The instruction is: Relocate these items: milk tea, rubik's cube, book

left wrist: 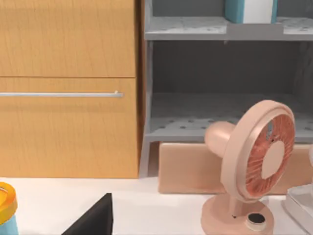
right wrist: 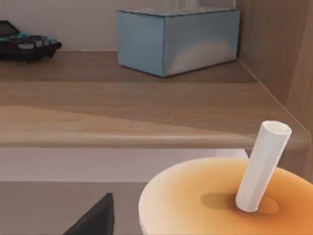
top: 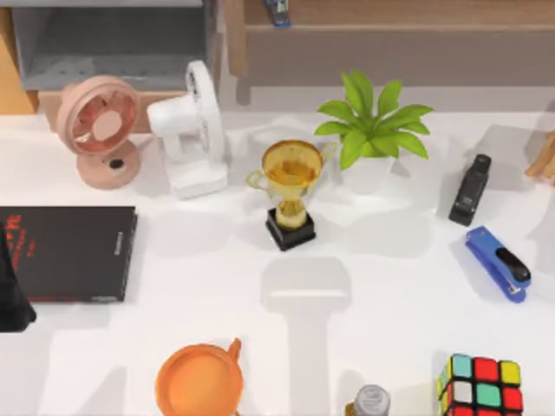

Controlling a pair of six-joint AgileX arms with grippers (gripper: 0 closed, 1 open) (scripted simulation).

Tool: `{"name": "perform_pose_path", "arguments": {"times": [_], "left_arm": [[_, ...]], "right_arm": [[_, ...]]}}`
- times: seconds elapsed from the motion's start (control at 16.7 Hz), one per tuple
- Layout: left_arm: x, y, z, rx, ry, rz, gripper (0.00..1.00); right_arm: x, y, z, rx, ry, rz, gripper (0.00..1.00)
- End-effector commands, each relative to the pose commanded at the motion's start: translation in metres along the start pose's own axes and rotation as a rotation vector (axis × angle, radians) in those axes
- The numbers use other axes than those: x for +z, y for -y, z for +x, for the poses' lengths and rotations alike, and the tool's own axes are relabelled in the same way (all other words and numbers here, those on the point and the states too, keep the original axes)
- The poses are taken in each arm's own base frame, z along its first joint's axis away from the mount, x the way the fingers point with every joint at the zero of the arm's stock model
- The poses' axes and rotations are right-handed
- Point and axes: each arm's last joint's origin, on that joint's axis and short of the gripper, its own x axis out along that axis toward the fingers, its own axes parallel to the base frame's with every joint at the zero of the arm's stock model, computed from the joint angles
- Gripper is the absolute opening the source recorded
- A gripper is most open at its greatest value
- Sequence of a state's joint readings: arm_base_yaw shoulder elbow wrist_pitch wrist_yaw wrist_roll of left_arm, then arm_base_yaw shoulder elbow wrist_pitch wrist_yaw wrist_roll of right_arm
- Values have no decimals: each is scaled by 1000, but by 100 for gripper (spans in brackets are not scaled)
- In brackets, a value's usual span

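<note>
milk tea [right wrist: 222, 198]: lidded cup with a white straw [right wrist: 261, 166], right up against the right wrist camera, just in front of and below the lip of the wooden shelf [right wrist: 122, 122]. Not held by the right gripper [right wrist: 93, 218], but can't tell if it's pinching or spread.

My read is that the step is getting the cup onto that shelf. Grip it first, clear the lip, keep it upright, and land on bare board short of the blue tissue box [right wrist: 178, 39] and black keyboard [right wrist: 24, 44].

rubik's cube [top: 479, 386]: on the surface at the bottom right of the top frame, untouched. The grey-capped bottle [top: 371, 400] beside it narrows the approach.

book [left wrist: 249, 10]: the black one on the surface at left, not yet moved.

Left gripper [left wrist: 93, 220] is low near the pink fan [left wrist: 259, 156], state can't tell.

Clutter mid-surface: white fan [top: 191, 130], trophy [top: 290, 195], plant [top: 373, 130], two staplers [top: 486, 234], orange bowl [top: 199, 381].
</note>
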State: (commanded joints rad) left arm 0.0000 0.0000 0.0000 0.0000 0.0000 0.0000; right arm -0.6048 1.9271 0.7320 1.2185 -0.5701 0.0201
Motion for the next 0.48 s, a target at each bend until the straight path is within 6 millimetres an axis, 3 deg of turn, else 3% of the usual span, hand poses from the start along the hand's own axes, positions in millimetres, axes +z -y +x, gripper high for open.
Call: {"name": "perform_pose_path", "arguments": {"times": [0.24, 0.48], "left_arm": [[0, 0, 0, 0, 0, 0, 100], [0, 0, 0, 0, 0, 0, 100]], "right_arm": [[4, -1, 3, 5, 7, 4, 100], [42, -16, 15, 42, 24, 105, 100]]}}
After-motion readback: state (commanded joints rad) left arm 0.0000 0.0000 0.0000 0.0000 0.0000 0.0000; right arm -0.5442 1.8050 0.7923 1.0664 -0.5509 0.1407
